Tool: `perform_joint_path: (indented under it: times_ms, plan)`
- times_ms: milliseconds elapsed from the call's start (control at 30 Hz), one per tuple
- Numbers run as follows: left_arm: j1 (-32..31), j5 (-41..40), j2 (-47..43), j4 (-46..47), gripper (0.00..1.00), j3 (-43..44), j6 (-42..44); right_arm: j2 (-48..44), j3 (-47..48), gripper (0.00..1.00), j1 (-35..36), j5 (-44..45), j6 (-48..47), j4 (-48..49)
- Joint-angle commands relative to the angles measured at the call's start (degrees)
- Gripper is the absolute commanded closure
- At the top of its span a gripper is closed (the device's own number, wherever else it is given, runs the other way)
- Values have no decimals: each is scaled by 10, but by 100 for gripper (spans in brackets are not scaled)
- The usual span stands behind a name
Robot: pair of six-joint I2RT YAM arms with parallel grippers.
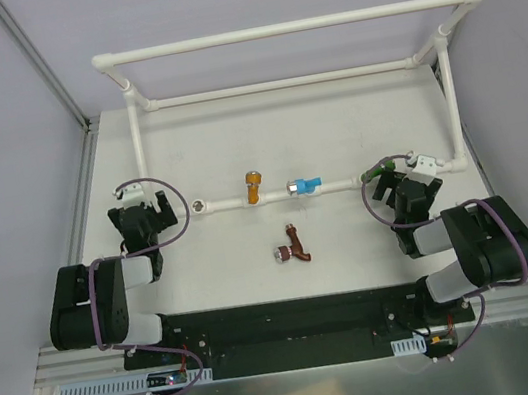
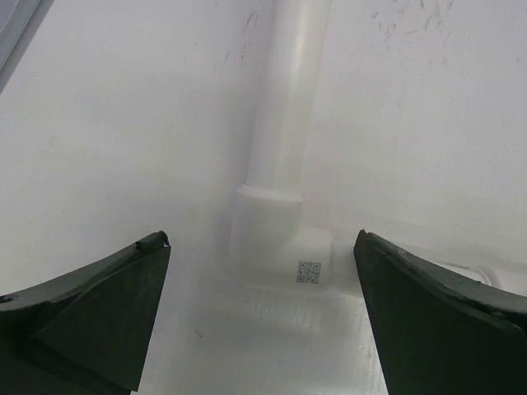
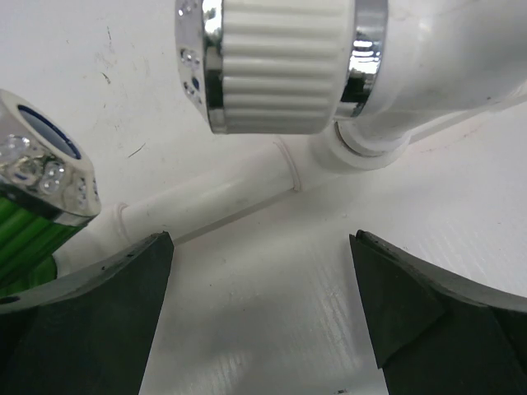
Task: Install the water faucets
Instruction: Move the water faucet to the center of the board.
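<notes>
Top external view: a white worktop (image 1: 234, 142) carries the white pipe frame (image 1: 286, 27). The left end effector (image 2: 262, 313), released and empty, hovers at the frame's near-left elbow. The right end effector (image 3: 262, 304), also released, hangs near the frame's near-right end. The orange faucet (image 1: 254, 187), blue faucet (image 1: 308, 186) and green faucet (image 1: 378, 171) sit along the frame's near pipe. The brown faucet (image 1: 296, 246) lies loose just in front of it.

bright, even overhead light, soft faint shadows, mild glare on white surfaces, wrist close-ups slightly soft
</notes>
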Motion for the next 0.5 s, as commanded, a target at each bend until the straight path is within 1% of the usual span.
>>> perform_joint_path:
  times_ms: [0,367,467]
  plan:
    - [-6,16,1,5,0,8,5,-4,28,1,-1,6,7,56]
    - [-6,16,1,5,0,9,6,-5,29,1,-1,7,7,56]
    - [-6,15,1,5,0,9,5,-7,35,1,-7,-2,14,37]
